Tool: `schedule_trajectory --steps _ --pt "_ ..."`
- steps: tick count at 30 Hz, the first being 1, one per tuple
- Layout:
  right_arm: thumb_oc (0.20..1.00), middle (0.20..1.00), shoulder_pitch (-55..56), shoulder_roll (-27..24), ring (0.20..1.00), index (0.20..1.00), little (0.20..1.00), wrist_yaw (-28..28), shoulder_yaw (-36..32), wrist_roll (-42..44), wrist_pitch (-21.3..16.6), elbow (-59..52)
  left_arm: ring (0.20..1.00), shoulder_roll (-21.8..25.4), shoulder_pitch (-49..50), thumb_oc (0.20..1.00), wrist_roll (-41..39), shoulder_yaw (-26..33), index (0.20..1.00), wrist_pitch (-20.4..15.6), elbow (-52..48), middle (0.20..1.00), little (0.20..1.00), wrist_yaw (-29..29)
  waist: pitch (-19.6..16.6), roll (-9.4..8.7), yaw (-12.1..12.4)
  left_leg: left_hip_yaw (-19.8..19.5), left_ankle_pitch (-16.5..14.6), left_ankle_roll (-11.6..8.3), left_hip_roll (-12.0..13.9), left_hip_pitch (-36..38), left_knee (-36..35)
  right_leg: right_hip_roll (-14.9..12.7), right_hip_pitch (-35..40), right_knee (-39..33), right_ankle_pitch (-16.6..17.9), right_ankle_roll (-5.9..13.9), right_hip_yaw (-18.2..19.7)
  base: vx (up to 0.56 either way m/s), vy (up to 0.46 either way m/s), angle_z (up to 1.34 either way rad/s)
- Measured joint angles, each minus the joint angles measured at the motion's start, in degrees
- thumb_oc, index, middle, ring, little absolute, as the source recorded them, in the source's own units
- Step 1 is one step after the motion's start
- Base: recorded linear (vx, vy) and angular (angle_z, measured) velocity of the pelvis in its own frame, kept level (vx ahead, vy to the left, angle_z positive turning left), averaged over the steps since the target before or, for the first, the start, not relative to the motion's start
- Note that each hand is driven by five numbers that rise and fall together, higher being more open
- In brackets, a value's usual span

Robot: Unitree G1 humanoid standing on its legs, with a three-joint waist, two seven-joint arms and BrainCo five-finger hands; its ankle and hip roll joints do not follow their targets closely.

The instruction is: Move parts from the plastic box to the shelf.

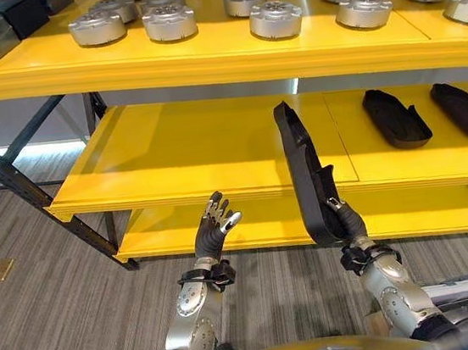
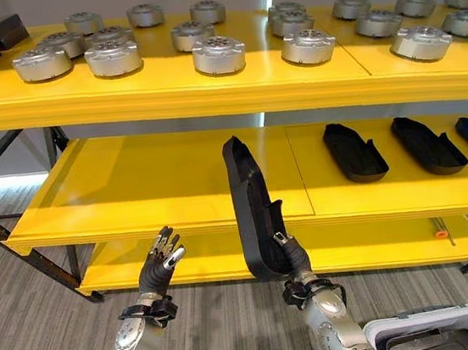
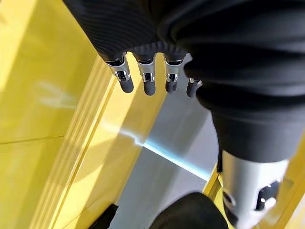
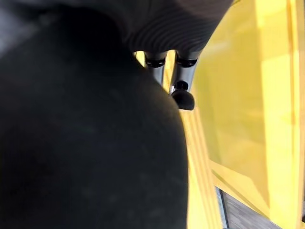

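While the right hand (image 2: 294, 257) grips a long black part (image 2: 251, 207) upright before the yellow shelf (image 2: 167, 183), the left hand (image 2: 161, 265) hovers empty (fingers relaxed).

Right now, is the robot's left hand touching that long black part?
Apart. In the left eye view the left hand hangs open with bare yellow shelf between it and the long black part, which the right hand grips.

- A workshop or parts store: a yellow steel shelf (image 2: 164, 94) on dark braced legs.
- Rows of round metal parts (image 2: 218, 55) above, black moulded parts (image 2: 353, 152) below, on grey plank flooring (image 1: 57, 333).
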Motion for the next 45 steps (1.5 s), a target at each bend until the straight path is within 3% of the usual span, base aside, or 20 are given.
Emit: schedule_trajectory --steps 11,18,22,25,27,28,29,32,34,36,38,41,44,45 --pt "0.200 0.200 0.0 0.0 0.200 0.200 0.200 0.0 0.0 -0.3 0.5 0.0 1.000 0.0 2.3 1.000 0.0 0.7 1.000 0.0 0.0 1.000 1.000 0.0 -0.3 0.65 0.0 0.1 0.0 -0.02 0.0 0.1 0.2 0.0 0.1 0.2 0.3 0.18 -0.1 0.00 0.037 0.00" --pt "0.200 0.200 -0.8 -0.1 0.200 0.200 0.200 -0.1 0.0 -3.2 3.2 3.2 1.000 0.4 2.1 1.000 1.2 2.2 1.000 -0.8 0.0 1.000 1.000 0.0 -0.4 0.54 0.2 0.0 0.0 -0.05 -0.3 0.2 0.0 -0.2 0.5 0.2 0.5 0.16 -0.1 0.01 0.154 0.00" --pt "0.200 0.200 -0.8 -0.2 0.200 0.200 0.200 -0.6 -0.1 -5.5 5.3 4.9 1.000 1.5 2.0 1.000 4.0 2.5 1.000 -1.8 0.0 1.000 1.000 -0.1 -0.4 0.00 0.4 0.0 0.0 -0.05 -1.0 0.2 0.1 -0.8 0.5 0.3 0.6 0.24 -0.1 -0.01 0.229 0.01" --pt "0.200 0.200 -1.1 -0.2 0.200 0.200 0.200 -1.4 -0.9 -6.5 6.9 7.2 1.000 3.6 0.0 1.000 7.6 2.9 1.000 -2.8 0.1 1.000 1.000 -0.3 0.4 -1.54 1.1 0.0 0.0 0.21 -2.2 0.2 0.2 -2.0 0.5 0.8 0.6 0.15 -0.1 -0.06 0.277 0.03" --pt "0.200 0.200 -3.6 -0.3 0.200 0.200 0.200 -2.2 -2.8 -6.9 8.1 10.7 1.000 5.4 -4.2 1.000 9.7 3.2 1.000 -2.8 1.3 1.000 1.000 -0.4 2.6 -3.62 1.7 0.0 -1.9 2.94 -3.7 -1.5 4.4 -4.0 -1.9 6.8 0.7 -0.06 -0.5 -0.09 0.226 0.00" --pt "0.200 0.200 -5.0 -0.9 0.200 0.200 0.200 -2.6 -3.9 -7.1 8.8 12.1 1.000 5.6 -6.0 1.000 10.2 3.4 1.000 -2.8 2.2 1.000 1.000 -0.4 3.3 -3.61 1.6 0.0 -4.1 3.79 -3.7 -3.6 8.6 -4.8 -4.1 10.8 1.3 -0.28 -0.9 -0.04 0.123 -0.08" --pt "0.200 0.200 -5.3 -1.7 0.200 0.200 0.200 -2.8 -4.6 -7.1 9.1 12.1 1.000 5.4 -7.0 1.000 10.2 3.4 1.000 -2.8 2.7 1.000 1.000 -0.4 3.6 -3.11 1.6 0.1 -5.0 2.84 -3.6 -4.0 9.7 -5.0 -4.8 11.9 3.0 -0.41 -1.1 -0.02 0.140 -0.12" --pt "0.200 0.200 -7.1 -2.6 0.200 0.200 0.200 -2.8 -5.7 -6.9 9.2 13.6 1.000 6.0 -8.4 1.000 10.1 4.3 1.000 -2.4 4.2 1.000 1.000 -0.4 6.2 -1.82 1.6 0.4 -5.5 4.19 -3.4 -3.7 10.1 -6.3 -9.9 19.4 9.8 0.13 -3.4 0.02 0.059 -0.17" --pt "0.200 0.200 -7.4 -2.6 0.200 0.200 0.200 -2.9 -5.7 -6.9 10.3 14.1 1.000 6.8 -7.7 1.000 10.1 4.5 1.000 -2.1 4.1 1.000 1.000 -0.4 6.2 -2.14 2.3 0.4 -4.5 5.65 -3.6 -1.7 7.1 -5.1 -12.1 22.6 5.9 1.25 -5.0 0.08 -0.034 -0.12" --pt "0.200 0.200 -7.8 -2.7 0.200 0.200 0.200 -2.6 -6.6 -6.9 10.6 14.0 1.000 7.7 -6.7 1.000 10.1 4.5 1.000 -1.0 3.9 1.000 1.000 -0.7 6.2 -2.21 2.3 0.4 -3.8 6.52 -4.5 -0.9 4.3 -2.1 -10.7 17.4 3.0 1.90 -5.3 0.09 -0.069 0.14" --pt "0.200 0.200 -7.8 -2.8 0.200 0.200 0.200 -3.2 -8.1 -6.9 11.2 14.1 1.000 7.6 -5.7 1.000 10.0 4.4 1.000 -0.6 3.7 1.000 1.000 -1.7 6.3 -2.23 2.3 0.4 -3.4 7.09 -5.8 -1.0 3.1 -1.1 -8.9 10.1 2.3 2.52 -5.1 0.17 -0.182 0.33" --pt "0.200 0.200 -7.8 -2.7 0.200 0.200 0.200 -3.4 -8.8 -6.9 11.7 15.5 1.000 7.8 -4.1 1.000 10.0 4.2 1.000 -0.2 3.7 1.000 1.000 -3.1 7.0 -2.46 2.5 0.2 -3.3 7.28 -6.4 -1.0 2.7 -2.1 -7.1 3.1 1.6 3.83 -3.9 0.25 -0.247 0.22" --pt "0.200 0.200 -7.8 -2.4 0.200 0.200 0.200 -3.5 -8.9 -6.9 11.9 17.2 1.000 8.3 -3.7 1.000 10.1 3.7 1.000 -0.2 3.7 1.000 1.000 -4.7 7.6 -3.94 2.6 0.0 -3.2 7.13 -6.3 -0.5 2.1 -3.4 -5.9 0.6 0.7 5.01 -3.8 0.20 -0.181 0.09" --pt "0.200 0.200 -7.9 -2.2 0.200 0.200 0.200 -3.7 -8.9 -6.9 11.9 17.5 1.000 8.7 -3.6 1.000 10.1 3.6 1.000 -0.2 3.6 1.000 1.000 -5.1 7.6 -4.79 2.6 -0.1 -2.6 6.23 -6.3 -0.1 1.5 -3.8 -5.1 0.5 0.3 5.51 -3.7 0.16 -0.138 0.10"
